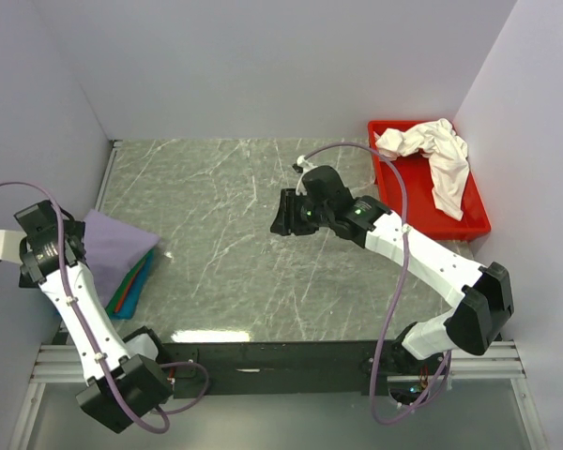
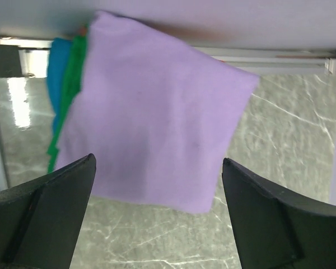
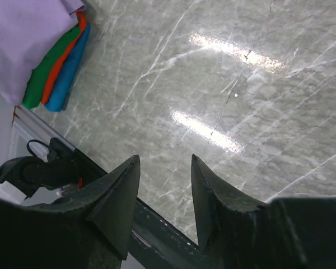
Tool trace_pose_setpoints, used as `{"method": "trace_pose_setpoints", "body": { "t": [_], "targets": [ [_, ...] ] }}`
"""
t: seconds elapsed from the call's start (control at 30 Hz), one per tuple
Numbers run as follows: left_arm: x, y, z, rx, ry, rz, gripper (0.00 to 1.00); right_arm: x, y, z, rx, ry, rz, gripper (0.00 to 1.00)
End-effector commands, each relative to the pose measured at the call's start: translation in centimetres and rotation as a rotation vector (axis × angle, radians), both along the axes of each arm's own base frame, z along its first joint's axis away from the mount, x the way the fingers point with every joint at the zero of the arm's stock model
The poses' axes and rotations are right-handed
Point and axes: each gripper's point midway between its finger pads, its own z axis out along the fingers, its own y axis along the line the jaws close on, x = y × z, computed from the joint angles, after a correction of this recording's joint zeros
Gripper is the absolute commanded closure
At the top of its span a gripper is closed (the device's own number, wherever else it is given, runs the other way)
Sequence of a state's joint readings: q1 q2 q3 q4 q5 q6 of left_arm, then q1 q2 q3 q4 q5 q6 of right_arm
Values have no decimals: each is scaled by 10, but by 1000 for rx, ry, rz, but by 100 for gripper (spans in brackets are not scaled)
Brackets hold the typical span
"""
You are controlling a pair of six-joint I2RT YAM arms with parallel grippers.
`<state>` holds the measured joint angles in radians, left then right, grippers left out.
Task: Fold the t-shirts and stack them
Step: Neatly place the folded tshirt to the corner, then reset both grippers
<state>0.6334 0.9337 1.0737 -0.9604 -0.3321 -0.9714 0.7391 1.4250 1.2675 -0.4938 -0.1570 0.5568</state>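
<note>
A folded stack of t-shirts lies at the table's left edge. The lavender t-shirt (image 1: 117, 246) is on top, with green (image 3: 49, 68), red-orange (image 3: 61, 68) and blue (image 3: 71, 75) edges showing under it. My left gripper (image 2: 158, 162) hovers over the left side of that stack, jaws spread wide and empty. The lavender shirt (image 2: 157, 112) lies flat beyond the fingers. A creamy white t-shirt (image 1: 436, 159) lies crumpled in the red tray (image 1: 479, 223) at the back right. My right gripper (image 1: 283, 214) hangs over mid-table, open, with only bare tabletop between its fingertips (image 3: 131, 168).
The marbled grey-green tabletop (image 1: 235, 253) is walled at the back and on both sides. A black and metal rail (image 1: 263, 356) runs along the near edge, where both arm bases sit. The red tray stands against the right wall.
</note>
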Motion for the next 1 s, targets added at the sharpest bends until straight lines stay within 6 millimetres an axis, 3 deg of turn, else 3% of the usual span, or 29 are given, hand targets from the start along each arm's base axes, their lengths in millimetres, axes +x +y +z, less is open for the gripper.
{"method": "trace_pose_setpoints", "body": {
  "t": [0.0,0.2,0.5,0.53,0.6,0.63,0.7,0.73,0.8,0.83,0.97],
  "targets": [
    [21,-2,3,19,-45,-118,0,-1,5,11,26,-39,1,51],
    [58,-37,5,-6,-162,-344,1,-1,0,14,18,-70,-23,50],
    [112,-173,1,-97,-244,-753,1,-7,-22,16,29,-124,-90,46],
    [115,-200,1,-106,-252,-838,1,-8,-25,16,32,-134,-100,44],
    [117,-224,1,-89,-255,-889,1,-10,-37,17,30,-152,-140,42],
    [115,-251,-2,-97,-242,-958,0,-12,-43,12,19,-152,-153,41],
    [114,-275,-5,-77,-231,-1013,1,-15,-54,19,31,-176,-194,39],
    [109,-302,-9,-88,-216,-1089,1,-19,-61,12,20,-171,-208,36],
    [108,-327,-8,-72,-235,-1145,1,-24,-73,21,45,-200,-244,32],
    [98,-352,-13,-73,-227,-1219,1,-27,-80,15,35,-199,-259,30],
    [82,-392,-19,32,-230,-1344,0,-38,-110,27,66,-257,-342,23]
  ]
}}
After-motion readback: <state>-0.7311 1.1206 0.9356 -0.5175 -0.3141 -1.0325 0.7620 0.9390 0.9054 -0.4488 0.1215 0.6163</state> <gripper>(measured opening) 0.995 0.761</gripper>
